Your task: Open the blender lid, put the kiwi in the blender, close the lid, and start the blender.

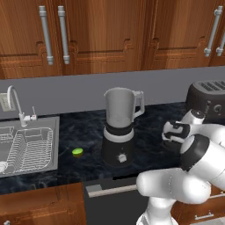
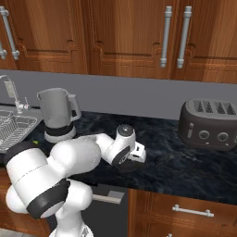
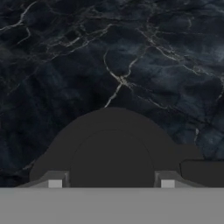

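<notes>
The blender stands on the dark marble counter with its clear grey jar open at the top. The blender lid, a round black cap with a raised centre knob, lies low at the counter to the blender's right, seen as a dark disc under the hand. My gripper points straight down over it, its two fingertips wide apart and not yet gripping the knob. The kiwi, small and lime green, rests on the counter left of the blender base, apart from everything.
A dark toaster sits at the back right. A steel sink with a wire rack and a faucet lies to the left. Wooden cabinets hang above, and bare counter stretches between the lid and the toaster.
</notes>
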Controlling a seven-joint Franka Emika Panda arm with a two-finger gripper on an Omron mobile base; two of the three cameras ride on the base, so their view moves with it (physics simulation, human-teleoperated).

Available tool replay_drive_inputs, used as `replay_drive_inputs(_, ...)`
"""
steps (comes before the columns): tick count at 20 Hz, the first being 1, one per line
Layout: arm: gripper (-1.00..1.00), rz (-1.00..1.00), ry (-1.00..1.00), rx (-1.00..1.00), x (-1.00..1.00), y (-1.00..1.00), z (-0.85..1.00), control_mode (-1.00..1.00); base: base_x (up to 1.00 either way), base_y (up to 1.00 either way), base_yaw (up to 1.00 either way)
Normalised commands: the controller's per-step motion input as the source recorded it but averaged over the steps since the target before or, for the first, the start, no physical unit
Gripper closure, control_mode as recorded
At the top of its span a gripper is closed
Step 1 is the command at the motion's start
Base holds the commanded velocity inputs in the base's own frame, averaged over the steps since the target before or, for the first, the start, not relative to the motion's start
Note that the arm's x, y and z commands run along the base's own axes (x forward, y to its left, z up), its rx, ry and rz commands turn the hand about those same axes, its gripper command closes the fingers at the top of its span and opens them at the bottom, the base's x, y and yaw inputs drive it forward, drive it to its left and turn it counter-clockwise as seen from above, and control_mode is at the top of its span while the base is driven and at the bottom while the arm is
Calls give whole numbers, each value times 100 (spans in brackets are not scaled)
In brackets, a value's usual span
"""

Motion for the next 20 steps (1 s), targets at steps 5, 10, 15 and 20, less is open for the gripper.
replay_drive_inputs(5,100,0,0,0,23,0,-23,-100,0,0,0)
replay_drive_inputs(10,100,0,0,0,17,0,-22,-100,0,0,0)
replay_drive_inputs(15,100,0,1,0,8,0,-42,-100,0,0,0)
replay_drive_inputs(20,-100,0,5,0,0,0,-40,-100,0,0,0)
